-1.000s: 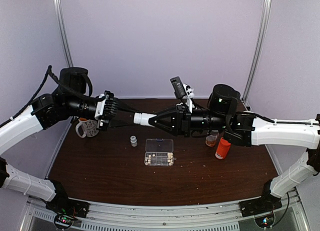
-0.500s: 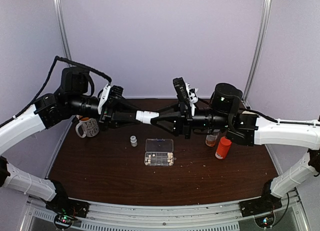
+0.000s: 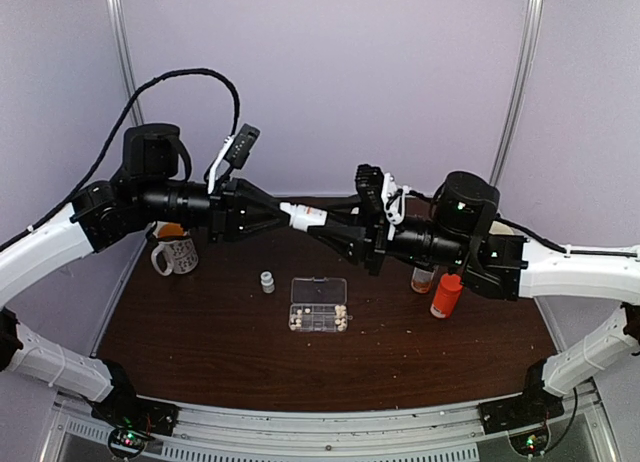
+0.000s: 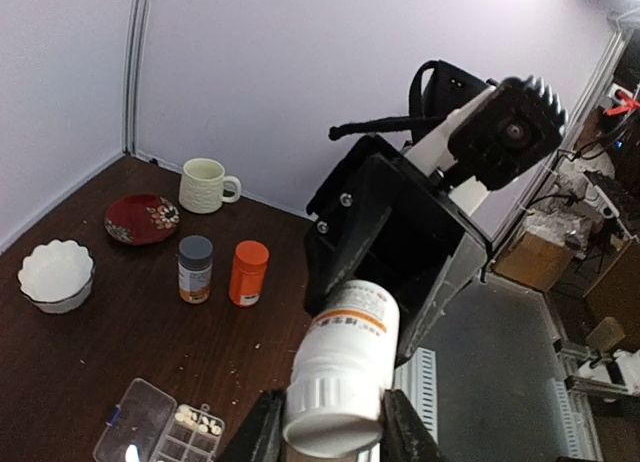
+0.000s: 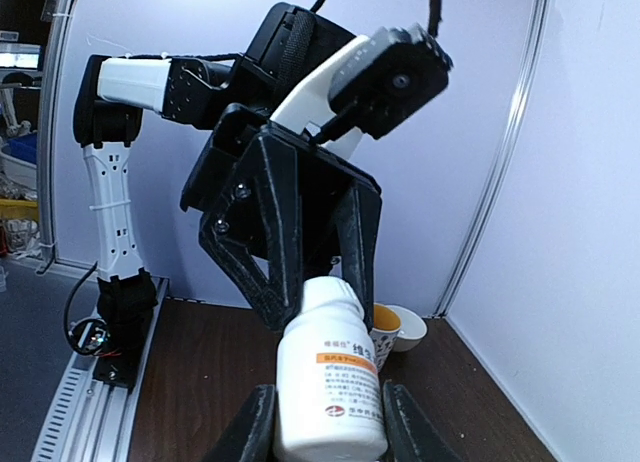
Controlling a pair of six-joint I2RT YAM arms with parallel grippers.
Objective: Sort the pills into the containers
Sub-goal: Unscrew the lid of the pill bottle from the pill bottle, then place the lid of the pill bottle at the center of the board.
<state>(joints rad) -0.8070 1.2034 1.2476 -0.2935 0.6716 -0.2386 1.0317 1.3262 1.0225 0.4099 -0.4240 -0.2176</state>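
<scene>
A white pill bottle (image 3: pixel 303 217) with an orange label band hangs in the air between both arms, lying on its side. My left gripper (image 3: pixel 276 214) is shut on its ribbed cap (image 4: pixel 335 410), one finger (image 4: pixel 262 434) on each side. My right gripper (image 3: pixel 334 228) is shut on the bottle's body (image 5: pixel 330 392), close to the base. Below them on the table lies the clear organizer box, the container (image 3: pixel 319 304), with its lid open. Pale pills (image 3: pixel 320 323) lie in its front compartments, and in the left wrist view the pills (image 4: pixel 197 419) lie in several cells.
A small white bottle (image 3: pixel 267 281) stands left of the box. An orange bottle (image 3: pixel 446 295) and a grey-capped amber bottle (image 3: pixel 424 278) stand at the right. A patterned mug (image 3: pixel 176 253) is at the left. A red plate (image 4: pixel 142 218), white bowl (image 4: pixel 56 274) and cream mug (image 4: pixel 205 185) sit further back.
Both wrists have rolled about the bottle's axis while still holding it. The bottle has shifted slightly right and up. The left arm's cable has swung high.
</scene>
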